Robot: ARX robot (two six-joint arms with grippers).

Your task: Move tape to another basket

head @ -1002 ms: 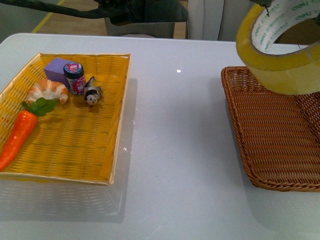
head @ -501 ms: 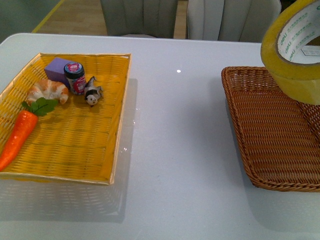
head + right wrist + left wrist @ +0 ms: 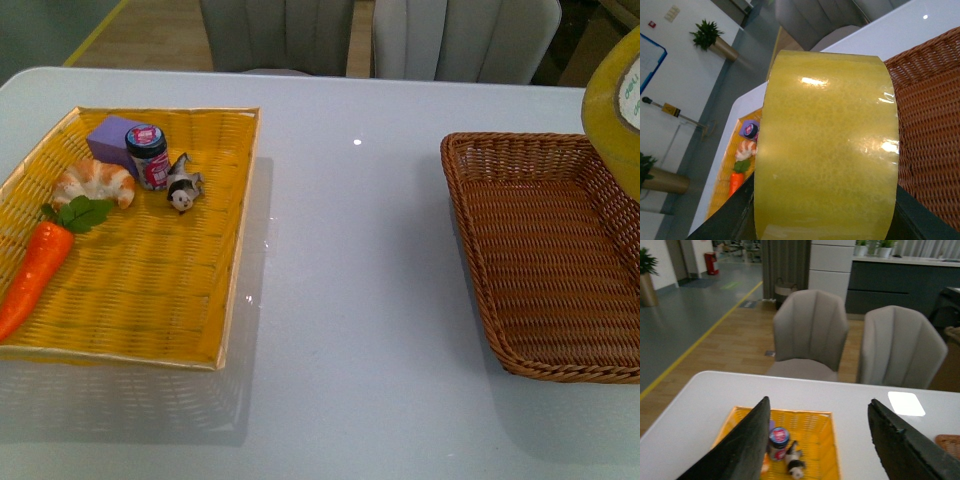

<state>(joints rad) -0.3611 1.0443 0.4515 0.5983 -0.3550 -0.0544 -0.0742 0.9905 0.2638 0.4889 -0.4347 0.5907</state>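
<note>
Tape, one roll, is being gripped by the right claw, hanging over the right side of the one brown basket. Left claw is about half open. One yellow tray is holding five items.

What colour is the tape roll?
Translucent yellow; the tape shows best in the right wrist view.

The tape is translucent yellow with glossy highlights; the basket, dark brown wickerwork; the tray, bright yellow weave with a pale rim. Orange carrot with green leaves; purple block; dark jar with pink label; tan croissant; black-and-white figurine. The surface is pale grey-white.
</note>
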